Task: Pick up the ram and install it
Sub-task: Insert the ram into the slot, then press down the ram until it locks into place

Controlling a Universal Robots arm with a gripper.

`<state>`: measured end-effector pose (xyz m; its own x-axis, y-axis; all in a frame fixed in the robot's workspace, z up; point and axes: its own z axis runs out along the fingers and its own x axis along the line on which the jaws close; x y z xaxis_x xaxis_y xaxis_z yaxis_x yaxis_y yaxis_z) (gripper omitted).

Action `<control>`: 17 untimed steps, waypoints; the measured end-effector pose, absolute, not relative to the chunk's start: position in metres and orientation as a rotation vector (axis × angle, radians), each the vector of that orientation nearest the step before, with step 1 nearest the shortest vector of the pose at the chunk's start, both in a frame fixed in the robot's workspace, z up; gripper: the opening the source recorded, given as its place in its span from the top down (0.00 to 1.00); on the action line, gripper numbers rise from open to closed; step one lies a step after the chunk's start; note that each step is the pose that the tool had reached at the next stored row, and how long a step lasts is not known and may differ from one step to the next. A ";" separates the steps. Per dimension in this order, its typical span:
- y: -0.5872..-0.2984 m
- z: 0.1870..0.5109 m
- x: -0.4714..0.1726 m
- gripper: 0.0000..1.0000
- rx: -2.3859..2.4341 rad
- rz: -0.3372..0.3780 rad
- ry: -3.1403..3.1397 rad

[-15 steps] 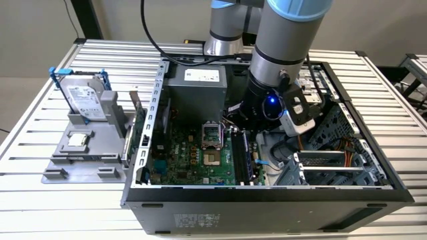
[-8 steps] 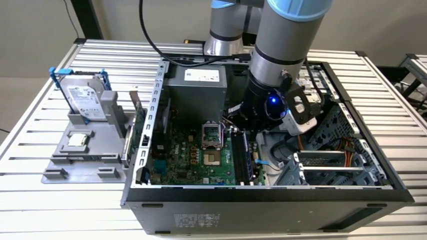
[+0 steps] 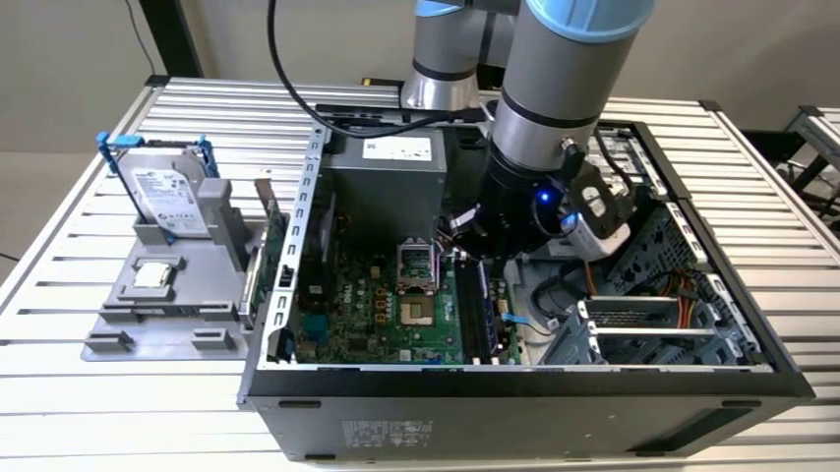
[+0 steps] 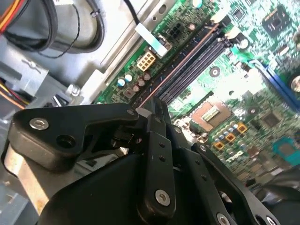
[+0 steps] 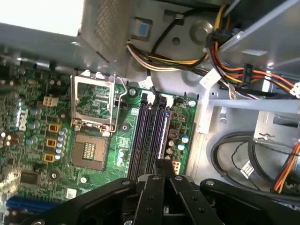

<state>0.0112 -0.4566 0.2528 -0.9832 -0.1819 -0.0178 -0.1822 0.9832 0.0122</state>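
Slatted tabletop (image 3: 118, 393) carries the open computer case (image 3: 525, 393); the pincer (image 5: 161, 164), closed on nothing, hangs directly above the memory slots (image 5: 150, 136), ram lengthwise in one of them.

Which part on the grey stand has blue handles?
The silver hard drive, upright in a blue frame; the card beside it and the small square part have none.

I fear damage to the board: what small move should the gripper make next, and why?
Probably a slow, straight descent toward the memory slots. The gripper sits just above their end, lined up along them, and one slot already has a ram stick in it. It holds nothing.
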 end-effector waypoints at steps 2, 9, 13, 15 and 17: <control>-0.457 0.253 0.011 1.00 -0.343 0.022 3.106; -0.457 0.253 0.011 1.00 -0.538 0.024 3.079; -0.457 0.253 0.011 1.00 -0.643 0.024 3.060; -0.457 0.253 0.011 1.00 -0.690 0.025 3.050; -0.457 0.253 0.011 1.00 -0.732 0.025 3.040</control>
